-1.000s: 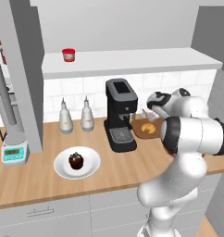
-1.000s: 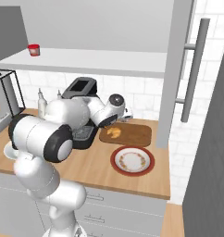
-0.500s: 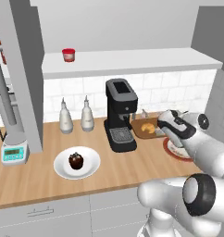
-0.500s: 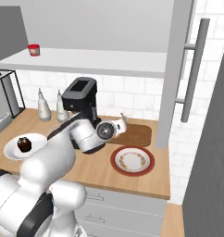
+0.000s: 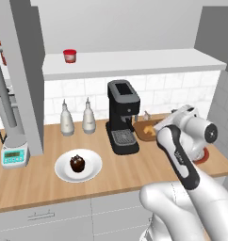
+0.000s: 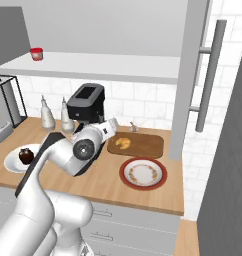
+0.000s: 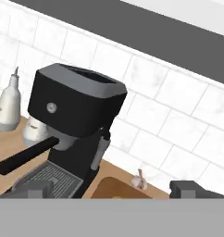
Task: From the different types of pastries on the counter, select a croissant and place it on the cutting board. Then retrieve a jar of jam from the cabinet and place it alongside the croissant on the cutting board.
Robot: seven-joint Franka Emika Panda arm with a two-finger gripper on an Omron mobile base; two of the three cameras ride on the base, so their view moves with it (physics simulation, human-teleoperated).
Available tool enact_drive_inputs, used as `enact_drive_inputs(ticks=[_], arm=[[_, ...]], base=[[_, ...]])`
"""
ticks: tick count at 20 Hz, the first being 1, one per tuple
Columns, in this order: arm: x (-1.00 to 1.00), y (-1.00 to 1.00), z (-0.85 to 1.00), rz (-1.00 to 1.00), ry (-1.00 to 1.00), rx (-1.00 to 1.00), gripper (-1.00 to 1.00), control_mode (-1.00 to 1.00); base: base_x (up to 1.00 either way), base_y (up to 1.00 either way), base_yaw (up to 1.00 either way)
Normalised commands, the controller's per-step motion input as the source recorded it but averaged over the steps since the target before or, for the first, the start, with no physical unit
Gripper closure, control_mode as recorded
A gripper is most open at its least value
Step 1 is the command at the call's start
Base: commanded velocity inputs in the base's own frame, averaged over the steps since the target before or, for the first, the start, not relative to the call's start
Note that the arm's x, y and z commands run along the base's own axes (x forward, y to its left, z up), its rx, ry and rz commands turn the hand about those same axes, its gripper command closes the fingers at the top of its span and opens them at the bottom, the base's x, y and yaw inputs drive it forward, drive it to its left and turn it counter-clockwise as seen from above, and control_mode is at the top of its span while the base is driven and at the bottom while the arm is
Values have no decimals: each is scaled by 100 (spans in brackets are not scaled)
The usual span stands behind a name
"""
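The cabinet (image 6: 98, 66) spans the wall above the counter (image 5: 36, 181), with the jar of jam (image 5: 69, 55) standing on its white shelf, far left. A black coffee machine (image 7: 74, 118) stands on the counter between two grey-white bottles (image 5: 76, 118) and the cutting board (image 6: 138, 145). The croissant (image 6: 123, 143) lies on the board's left part. The gripper (image 7: 111, 190) hovers with its fingertips (image 7: 190, 189) spread wide and nothing between them. A chocolate muffin (image 5: 77, 163) sits on a white plate (image 5: 92, 172).

cutting board (image 5: 145, 132) partly behind arm
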Motion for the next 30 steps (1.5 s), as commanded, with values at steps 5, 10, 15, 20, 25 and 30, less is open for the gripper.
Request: enact_drive_inputs(ticks=[5, 10, 15, 20, 25, 30], arm=[[-32, 54, 88, 0, -2, 0, -100, -100], [-17, 50, 95, 0, 0, 0, -100, -100], [-21, 46, 84, 0, 0, 0, -100, -100], [-27, 39, 81, 0, 0, 0, -100, -100], [-4, 39, 51, 0, 6, 0, -100, -100], [2, 28, 0, 0, 2, 2, -100, -100]], base=[[0, 0, 0], [0, 0, 0], [0, 0, 0], [0, 0, 0], [0, 0, 0], [0, 0, 0]])
